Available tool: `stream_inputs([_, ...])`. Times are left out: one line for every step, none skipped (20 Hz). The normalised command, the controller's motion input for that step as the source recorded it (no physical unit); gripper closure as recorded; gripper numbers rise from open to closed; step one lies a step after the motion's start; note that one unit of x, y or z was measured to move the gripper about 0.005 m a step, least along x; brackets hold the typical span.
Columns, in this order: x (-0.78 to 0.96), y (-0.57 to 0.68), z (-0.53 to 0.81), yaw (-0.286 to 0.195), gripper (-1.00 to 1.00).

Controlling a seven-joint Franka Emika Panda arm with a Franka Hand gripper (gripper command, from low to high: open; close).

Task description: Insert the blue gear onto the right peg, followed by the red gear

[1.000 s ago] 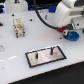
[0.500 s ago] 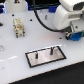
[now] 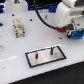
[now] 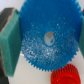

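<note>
The blue gear (image 4: 47, 37) fills the wrist view, flat, with its centre hole showing. It is held between my gripper's pads above the white table at the exterior view's right (image 3: 76, 35). My gripper (image 3: 74, 31) is down over it, with a green finger pad (image 4: 9, 40) against one side of the gear and the other pad (image 4: 82, 42) at the opposite side. The red gear (image 4: 68, 77) lies right beside the blue gear, close to its teeth, and also shows in the exterior view (image 3: 67, 31). The grey plate (image 3: 46, 61) lies nearer the table's middle, with the right peg (image 3: 51, 50) standing on it.
A second peg (image 3: 36, 56) stands on the plate toward the exterior view's left. A small tan block-like object (image 3: 18, 27) sits at the back left. The arm's white body (image 3: 67, 12) and a black cable (image 3: 45, 20) are above the gears.
The arm has stayed over the gears at the exterior view's right. The blue gear has moved a little to the right with the gripper. No clear movement of the plate shows.
</note>
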Motion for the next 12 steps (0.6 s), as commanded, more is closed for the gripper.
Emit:
stream_inputs([0.33, -0.3, 0.25, 0.0, 1.0])
stream_inputs([0.32, -0.27, 0.28, 0.0, 1.0])
stream_inputs([0.35, -0.21, 0.35, 0.0, 1.0])
stream_inputs([0.35, -0.17, 0.4, 0.0, 1.0])
stream_inputs([0.38, -0.1, 0.45, 0.0, 1.0])
stream_inputs([0.35, -0.08, 0.51, 0.0, 1.0])
stream_inputs([0.35, -0.03, 0.53, 0.0, 1.0])
stream_inputs([0.36, -0.01, 0.56, 0.0, 1.0])
stream_inputs([0.37, -0.03, 0.54, 0.0, 1.0])
stream_inputs([0.37, -0.06, 0.53, 0.0, 1.0])
stream_inputs([0.38, -0.09, 0.48, 0.0, 1.0])
stream_inputs([0.39, -0.14, 0.45, 0.0, 1.0])
